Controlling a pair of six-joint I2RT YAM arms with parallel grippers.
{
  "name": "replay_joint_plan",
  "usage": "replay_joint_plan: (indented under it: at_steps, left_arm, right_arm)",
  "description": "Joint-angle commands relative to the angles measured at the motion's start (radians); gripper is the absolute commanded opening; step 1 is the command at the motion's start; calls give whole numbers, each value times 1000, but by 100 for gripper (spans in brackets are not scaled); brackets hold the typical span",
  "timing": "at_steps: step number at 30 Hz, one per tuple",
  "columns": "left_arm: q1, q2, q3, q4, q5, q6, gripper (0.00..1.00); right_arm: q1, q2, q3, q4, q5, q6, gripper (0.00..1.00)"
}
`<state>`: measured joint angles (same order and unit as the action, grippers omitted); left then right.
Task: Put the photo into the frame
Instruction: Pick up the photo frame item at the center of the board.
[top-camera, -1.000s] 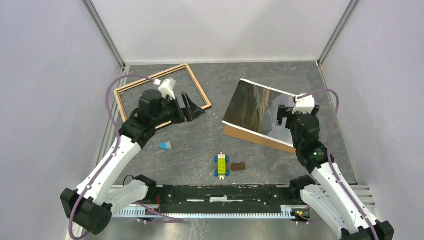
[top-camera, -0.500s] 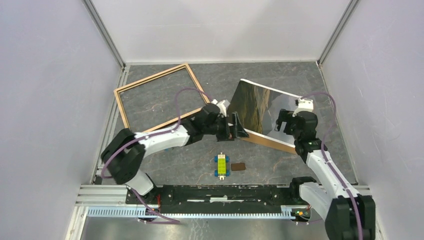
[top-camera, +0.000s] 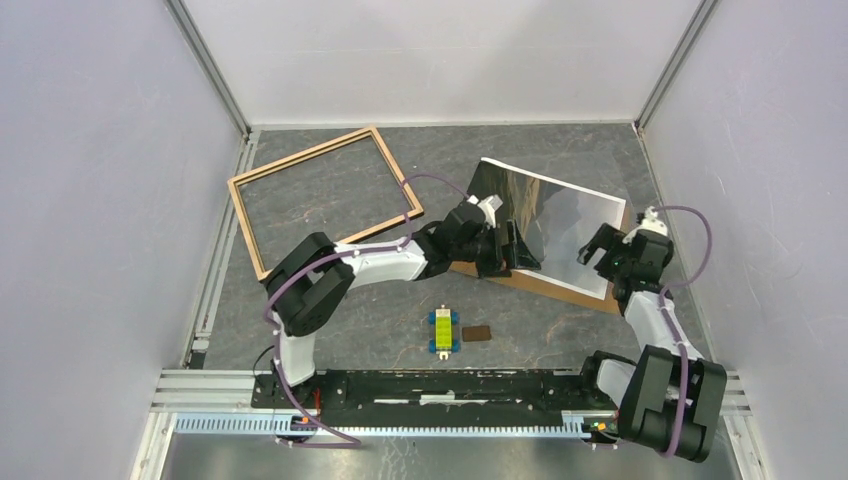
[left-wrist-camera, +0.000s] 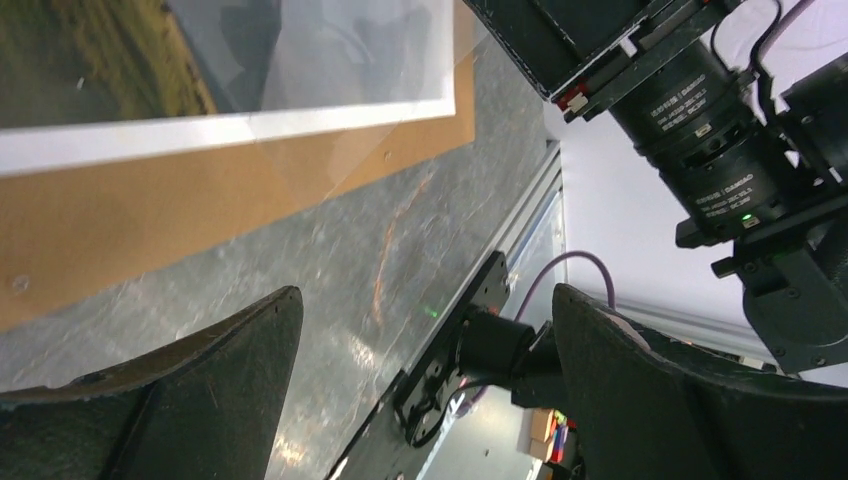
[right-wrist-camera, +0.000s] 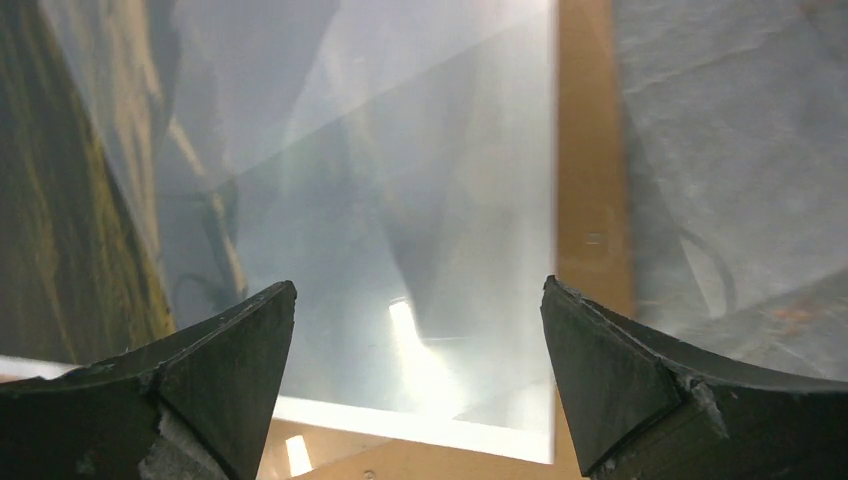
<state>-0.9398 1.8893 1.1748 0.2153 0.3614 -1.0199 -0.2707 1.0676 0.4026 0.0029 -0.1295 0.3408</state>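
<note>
Glare washed out much of the photo (top-camera: 560, 215), so only its left part showed the dark brown-gold landscape. The white border was clear along the lower edge in the left wrist view. The plain brown backing board (top-camera: 545, 283) lay under it, mostly covered, with flat matte strips showing only along the lower and right edges. In the top view the left gripper (top-camera: 512, 250) overlapped the photo's lower left edge, and whether its fingers touched the print could not be told. Its own camera showed the jaws spread wide with nothing between them, above bare table (top-camera: 380, 290) just beside the board. The right gripper (top-camera: 598, 248) sat at the photo's right edge, jaws likewise wide apart and empty, the glossy sheet and a strip of board visible between them. The photo lay right of centre. The frame (top-camera: 302, 155), thin light tan wooden rails, lay flat in the upper left, apart from the photo, with the marbled grey tabletop showing through it.
</note>
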Motion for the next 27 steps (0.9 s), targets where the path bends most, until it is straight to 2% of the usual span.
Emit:
replay_joint_plan:
  at_steps: [1,5,9,13,19,27]
  left_arm:
    - [-16,69,140,-37,20,68,100]
    - [-27,184,283,-82,60,106,100]
    - [-39,298,414,-91,86,126,100]
    - [-38,423,543,-118,116,81,100]
    - [-38,507,602,-153,98,0,100]
    - [-38,505,581,-283,22,-2,100]
  right_arm:
    - [-154,7,1,62,-26,63,98]
    - [-310,37,-24,107,-156,112,96]
    - [-441,30,-67,164,-219,135,96]
    - [-567,45,-141,288,-353,198,96]
    - [-622,114,-208,427,-464,265,94]
    - [-631,252,-339,829,-616,488,91]
